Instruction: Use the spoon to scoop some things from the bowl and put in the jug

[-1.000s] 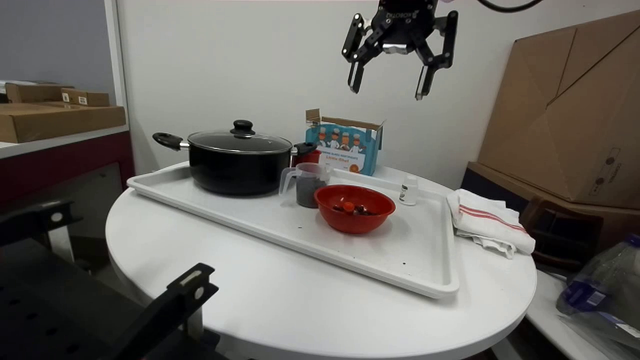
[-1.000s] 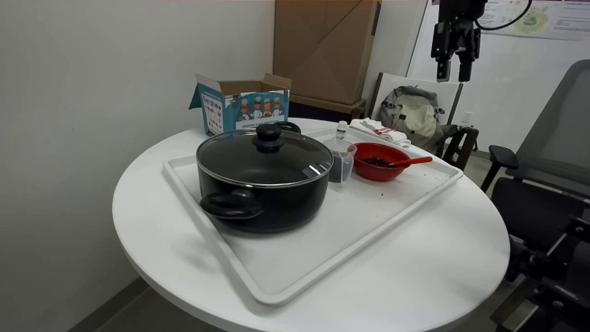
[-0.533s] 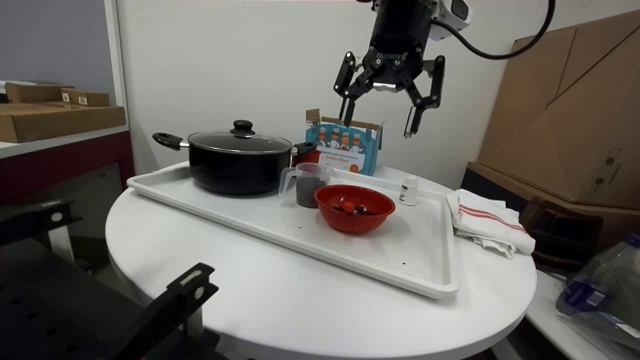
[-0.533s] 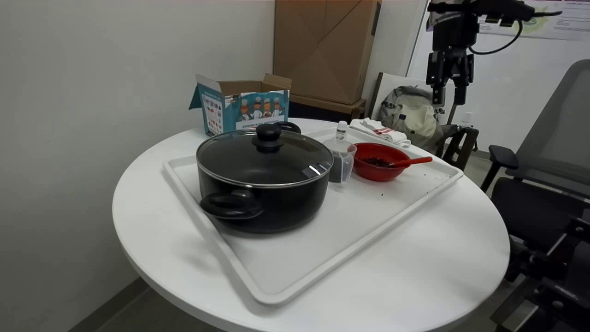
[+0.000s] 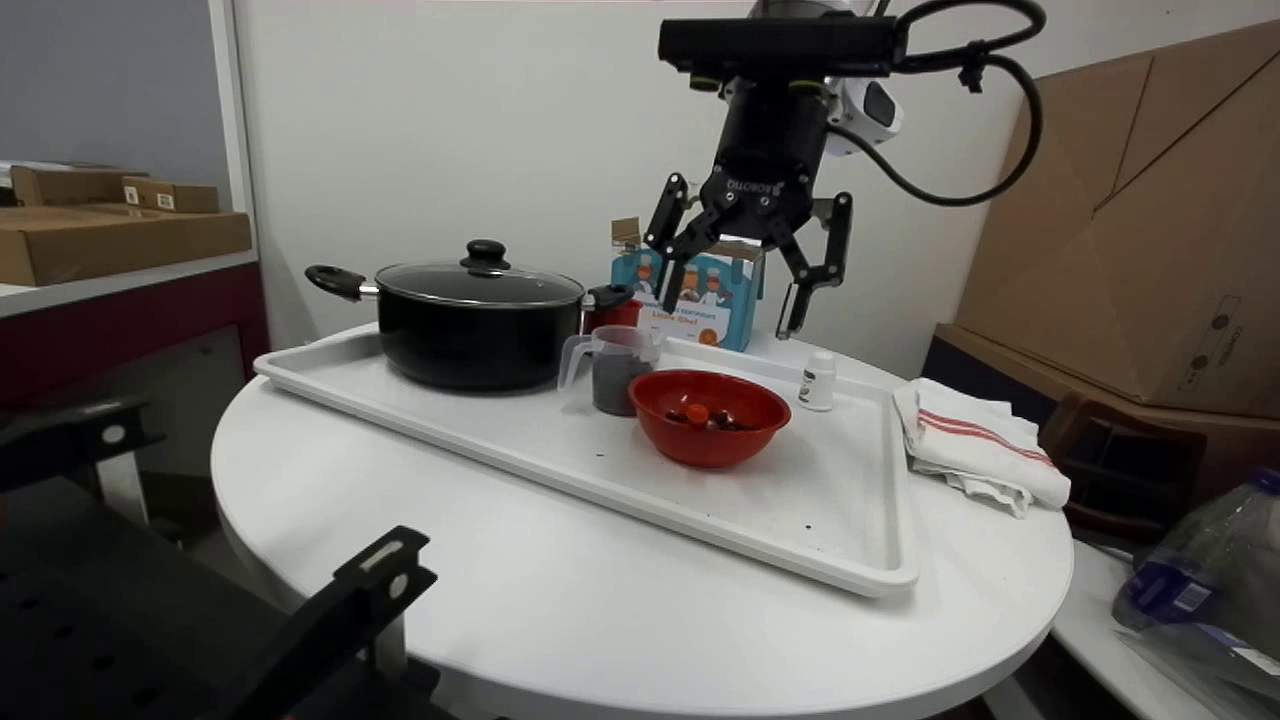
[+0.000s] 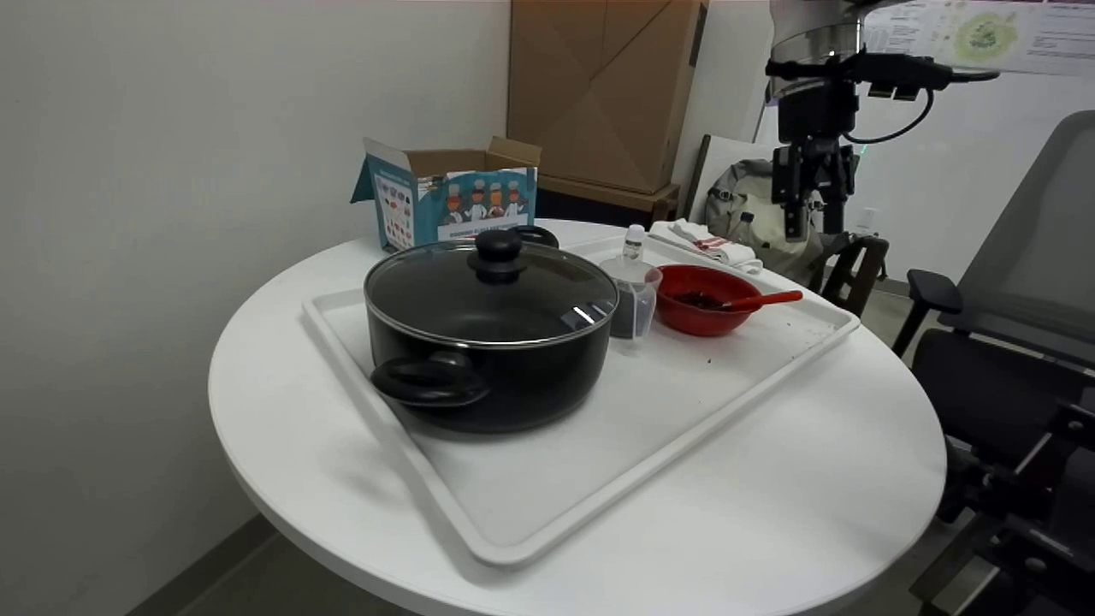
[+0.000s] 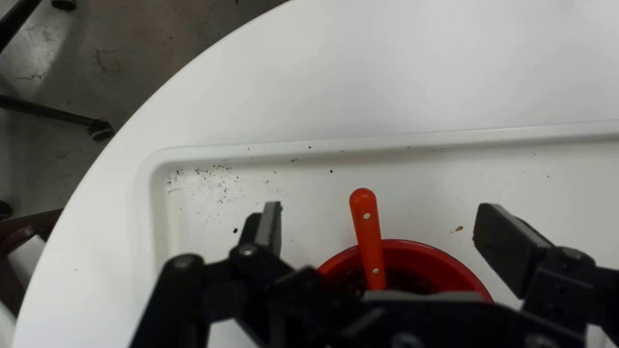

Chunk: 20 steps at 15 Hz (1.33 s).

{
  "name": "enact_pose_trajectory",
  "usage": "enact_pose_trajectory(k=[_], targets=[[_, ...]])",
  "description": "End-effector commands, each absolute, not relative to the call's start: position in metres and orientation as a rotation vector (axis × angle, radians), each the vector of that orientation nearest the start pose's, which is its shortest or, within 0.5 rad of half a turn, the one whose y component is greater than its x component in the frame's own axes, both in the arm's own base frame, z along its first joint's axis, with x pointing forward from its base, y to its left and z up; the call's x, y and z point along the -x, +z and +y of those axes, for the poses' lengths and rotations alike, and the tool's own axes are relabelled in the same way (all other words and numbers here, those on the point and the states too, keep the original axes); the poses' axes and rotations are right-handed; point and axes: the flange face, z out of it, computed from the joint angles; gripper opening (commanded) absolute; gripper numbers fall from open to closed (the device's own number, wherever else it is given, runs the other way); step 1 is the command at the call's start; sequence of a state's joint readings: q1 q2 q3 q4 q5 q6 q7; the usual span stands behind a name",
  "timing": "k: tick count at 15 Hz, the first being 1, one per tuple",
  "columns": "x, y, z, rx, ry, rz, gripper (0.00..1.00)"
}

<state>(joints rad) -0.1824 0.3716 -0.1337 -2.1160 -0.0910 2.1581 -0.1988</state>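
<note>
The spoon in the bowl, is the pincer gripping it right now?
No, in an exterior view the spoon rests in the bowl and the pincer hangs higher up, clear of it.

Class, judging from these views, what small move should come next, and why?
I'd probably lower the open fingers astride the spoon handle, since the wrist view shows it between them, ungripped, sticking out past the rim of the red bowl, and both exterior views show the fingers higher up.

Bright, even light washes the bench (image 6: 727, 505), shadows soft around the pot (image 6: 530, 389), white glints on its lid (image 6: 428, 299). Past the bench's edge the floor (image 7: 159, 43) is dim; the wrist view blurs the claw (image 7: 378, 207).
</note>
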Motion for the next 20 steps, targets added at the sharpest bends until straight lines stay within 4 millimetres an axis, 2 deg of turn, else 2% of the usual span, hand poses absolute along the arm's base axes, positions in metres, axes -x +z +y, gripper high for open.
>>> enact_pose_trajectory(k=[1, 8, 16, 20], targets=[[-0.523, 0.201, -0.176, 3.124, 0.575, 0.026, 1.00], [-0.542, 0.182, -0.180, 3.123, 0.605, -0.003, 1.00], [-0.544, 0.147, -0.171, 3.085, 0.711, -0.109, 1.00], [-0.542, 0.137, -0.165, 3.064, 0.766, -0.144, 1.00]])
